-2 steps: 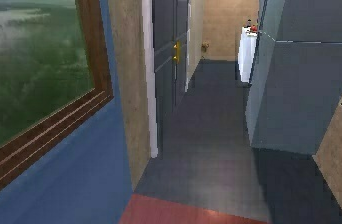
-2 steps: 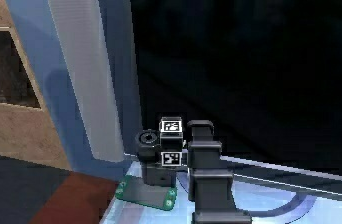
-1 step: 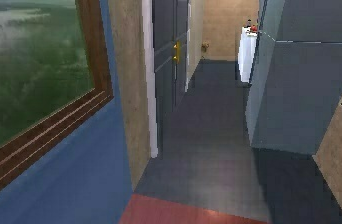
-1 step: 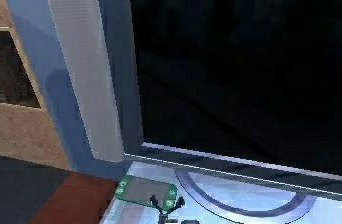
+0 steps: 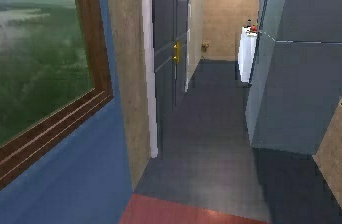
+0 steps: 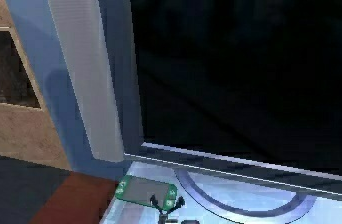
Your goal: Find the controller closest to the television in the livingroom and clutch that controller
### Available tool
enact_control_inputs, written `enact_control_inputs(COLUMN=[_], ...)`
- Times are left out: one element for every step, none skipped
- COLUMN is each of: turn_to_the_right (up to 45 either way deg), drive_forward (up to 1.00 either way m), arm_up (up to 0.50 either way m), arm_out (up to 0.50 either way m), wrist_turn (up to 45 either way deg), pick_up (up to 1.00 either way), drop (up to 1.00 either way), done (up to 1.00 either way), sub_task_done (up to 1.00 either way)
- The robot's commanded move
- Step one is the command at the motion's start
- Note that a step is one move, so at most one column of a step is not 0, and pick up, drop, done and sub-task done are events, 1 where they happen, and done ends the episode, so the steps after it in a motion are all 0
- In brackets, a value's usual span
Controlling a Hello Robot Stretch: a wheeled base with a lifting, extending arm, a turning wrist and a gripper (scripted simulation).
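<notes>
A flat green controller-like thing (image 6: pixel 139 189) lies on a pale tabletop (image 6: pixel 269 210), just in front of a large dark television screen (image 6: pixel 249 80). The screen's curved grey stand (image 6: pixel 241 203) rests on the same top. Just right of the green thing, near the arm side view's bottom edge, a small dark shape with thin prongs looks like my gripper (image 6: pixel 165 206). It stands close to the green thing, and whether they touch cannot be told. I cannot tell whether the gripper holds anything.
In the forward view a narrow dark-floored passage (image 5: pixel 204 120) runs ahead between a door with a brass handle (image 5: pixel 177 50) and grey cabinets (image 5: pixel 299 80). A large window (image 5: pixel 29 70) takes up that view's left. A pale curtain (image 6: pixel 84 70) hangs left of the television.
</notes>
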Motion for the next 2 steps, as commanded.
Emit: enact_control_inputs(turn_to_the_right=[0.0, 0.0], drive_forward=[0.0, 0.0], arm_up=[0.1, 0.0], arm_out=[0.0, 0.0], wrist_turn=[0.0, 0.0], pick_up=[0.0, 0.0], drop=[0.0, 0.0], done=[0.0, 1.0], sub_task_done=[0.0, 0.0])
